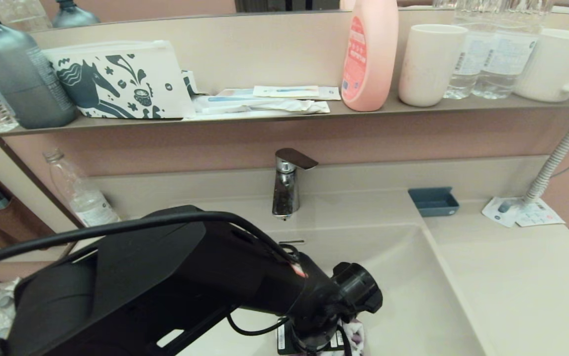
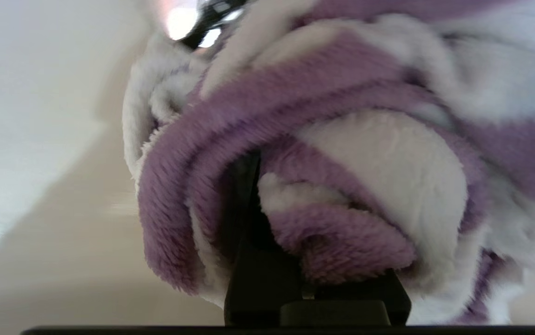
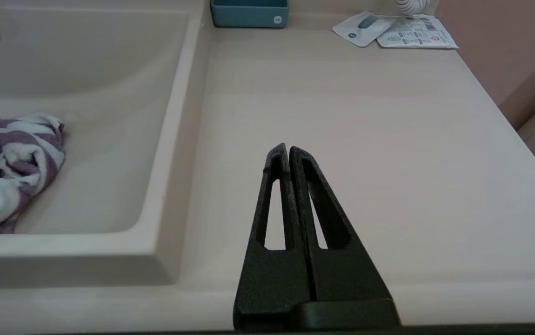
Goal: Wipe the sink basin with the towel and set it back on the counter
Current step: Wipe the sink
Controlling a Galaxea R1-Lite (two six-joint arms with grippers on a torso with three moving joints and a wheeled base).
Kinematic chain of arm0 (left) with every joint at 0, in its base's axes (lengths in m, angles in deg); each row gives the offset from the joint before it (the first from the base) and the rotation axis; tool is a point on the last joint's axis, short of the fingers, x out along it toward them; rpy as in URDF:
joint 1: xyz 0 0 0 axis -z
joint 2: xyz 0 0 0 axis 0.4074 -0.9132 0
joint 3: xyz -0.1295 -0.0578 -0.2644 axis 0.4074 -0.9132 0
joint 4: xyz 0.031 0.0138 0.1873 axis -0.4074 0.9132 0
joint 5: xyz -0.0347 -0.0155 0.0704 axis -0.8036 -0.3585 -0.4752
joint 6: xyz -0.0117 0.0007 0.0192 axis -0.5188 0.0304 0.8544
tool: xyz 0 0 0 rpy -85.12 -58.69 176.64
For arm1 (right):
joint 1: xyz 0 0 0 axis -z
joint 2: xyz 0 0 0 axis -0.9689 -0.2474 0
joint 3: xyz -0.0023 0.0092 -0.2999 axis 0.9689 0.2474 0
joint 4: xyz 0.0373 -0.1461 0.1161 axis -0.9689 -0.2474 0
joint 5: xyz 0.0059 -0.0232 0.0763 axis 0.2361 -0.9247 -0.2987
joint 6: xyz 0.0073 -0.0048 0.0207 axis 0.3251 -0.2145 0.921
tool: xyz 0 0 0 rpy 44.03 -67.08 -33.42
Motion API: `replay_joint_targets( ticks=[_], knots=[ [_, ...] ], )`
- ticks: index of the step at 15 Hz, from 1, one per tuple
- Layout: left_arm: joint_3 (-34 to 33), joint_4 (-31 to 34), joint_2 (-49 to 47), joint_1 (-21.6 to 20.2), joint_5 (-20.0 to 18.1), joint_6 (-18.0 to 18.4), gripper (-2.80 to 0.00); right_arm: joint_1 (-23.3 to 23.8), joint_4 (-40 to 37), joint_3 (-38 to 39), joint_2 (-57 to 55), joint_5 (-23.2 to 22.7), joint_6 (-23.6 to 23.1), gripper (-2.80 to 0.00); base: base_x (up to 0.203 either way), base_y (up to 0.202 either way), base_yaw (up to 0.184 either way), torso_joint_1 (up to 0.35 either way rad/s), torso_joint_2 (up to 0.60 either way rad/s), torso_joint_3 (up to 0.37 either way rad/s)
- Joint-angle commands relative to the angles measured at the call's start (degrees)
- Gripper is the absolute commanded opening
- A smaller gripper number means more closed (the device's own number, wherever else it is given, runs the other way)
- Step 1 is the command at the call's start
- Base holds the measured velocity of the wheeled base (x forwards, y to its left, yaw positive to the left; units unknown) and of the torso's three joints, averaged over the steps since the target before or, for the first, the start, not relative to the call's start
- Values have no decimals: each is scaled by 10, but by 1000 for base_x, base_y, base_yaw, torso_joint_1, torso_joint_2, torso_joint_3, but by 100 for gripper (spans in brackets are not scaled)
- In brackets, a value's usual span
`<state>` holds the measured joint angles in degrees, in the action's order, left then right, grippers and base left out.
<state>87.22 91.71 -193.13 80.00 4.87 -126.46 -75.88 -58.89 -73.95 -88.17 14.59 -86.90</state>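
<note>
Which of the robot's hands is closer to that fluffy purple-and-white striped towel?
The left. Its left hand is shut on the fluffy purple-and-white striped towel down in the cream sink basin. The right hand sits shut over the cream counter, beside the basin.

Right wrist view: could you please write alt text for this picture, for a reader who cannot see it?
The right gripper, shut and holding nothing, rests above the bare cream counter beside the sink basin. In the basin lies the bunched purple-and-white striped towel. At the counter's far edge sit a small teal tray and two flat white packets.
</note>
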Motion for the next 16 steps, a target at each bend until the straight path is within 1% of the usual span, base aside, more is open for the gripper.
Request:
replay_joint_targets(
  ticks=[1,3,5,6,8,9,10,12,13,14,16],
  knots=[
    [47,23,-6,8,4,-9,-280,0,1,0,0,0,0,-280,0,0,0,0,0,0],
    [88,48,-5,14,1,-15,-280,0,0,0,0,0,0,-280,0,0,0,0,0,0],
    [114,83,-1,18,-15,-31,-280,0,0,0,0,0,0,-280,0,0,0,0,0,0],
    [118,99,-4,21,-23,-41,-280,0,0,0,0,0,0,-280,0,0,0,0,0,0],
    [101,99,-19,18,-24,-41,-280,0,0,0,0,0,0,-280,0,0,0,0,0,0],
    [82,99,-20,17,-24,-41,-280,0,0,0,0,0,0,-280,0,0,0,0,0,0],
    [48,97,-18,17,-24,-41,-280,0,0,0,0,0,0,-280,0,0,0,0,0,0],
    [-19,63,-2,13,-25,-41,-280,0,0,0,0,0,0,-280,0,0,0,0,0,0],
    [-59,33,7,9,-27,-39,-280,0,0,0,0,0,0,-280,0,0,0,0,0,0],
    [-93,10,17,2,-27,-35,-280,0,0,0,0,0,0,-280,0,0,0,0,0,0],
    [-158,-19,39,-28,-28,-7,-280,0,0,0,0,0,0,-280,0,0,0,0,0,0]
  ],
)
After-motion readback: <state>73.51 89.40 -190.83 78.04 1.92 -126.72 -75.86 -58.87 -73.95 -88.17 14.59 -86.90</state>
